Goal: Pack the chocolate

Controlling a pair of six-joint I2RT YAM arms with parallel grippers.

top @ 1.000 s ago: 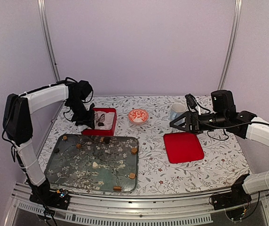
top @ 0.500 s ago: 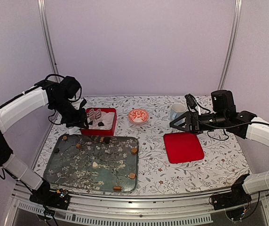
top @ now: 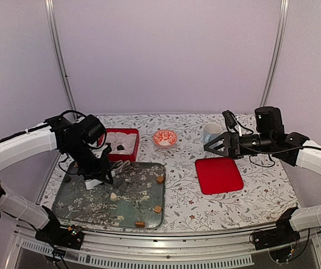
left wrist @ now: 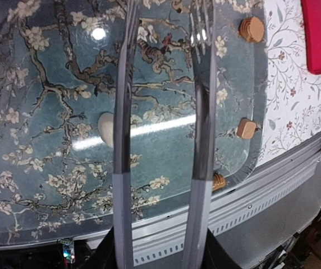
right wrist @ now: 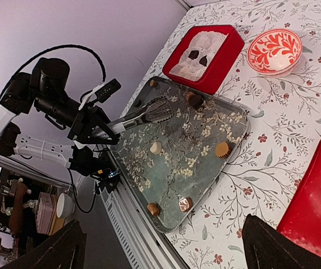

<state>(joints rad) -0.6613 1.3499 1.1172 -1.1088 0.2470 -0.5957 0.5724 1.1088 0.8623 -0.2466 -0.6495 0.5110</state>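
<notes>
The left gripper hangs over the far left part of a blue-grey tray printed with blossom branches. Its fingers are clamped on the handle end of a pair of tongs. The two tong arms stand apart with only bare tray between them. Most of the chocolate lies scattered on this tray. A cream-white piece sits near the middle, and in the wrist view one tong arm partly hides it, so I cannot tell whether they touch. Caramel-brown pieces sit along the tray's right edge and near edge, well apart from one another, and a darker piece lies by the far edge close to the tong tips. Two dark pieces lie on white paper inside the red box, which stands just beyond the tray's far edge. To the right of the box is a red-and-white patterned bowl, and further right is a pale mug. A flat red lid lies on the floral table to the right of the tray. The right gripper hovers above the table between the mug and the lid, with its fingers spread wide and nothing in them.
</notes>
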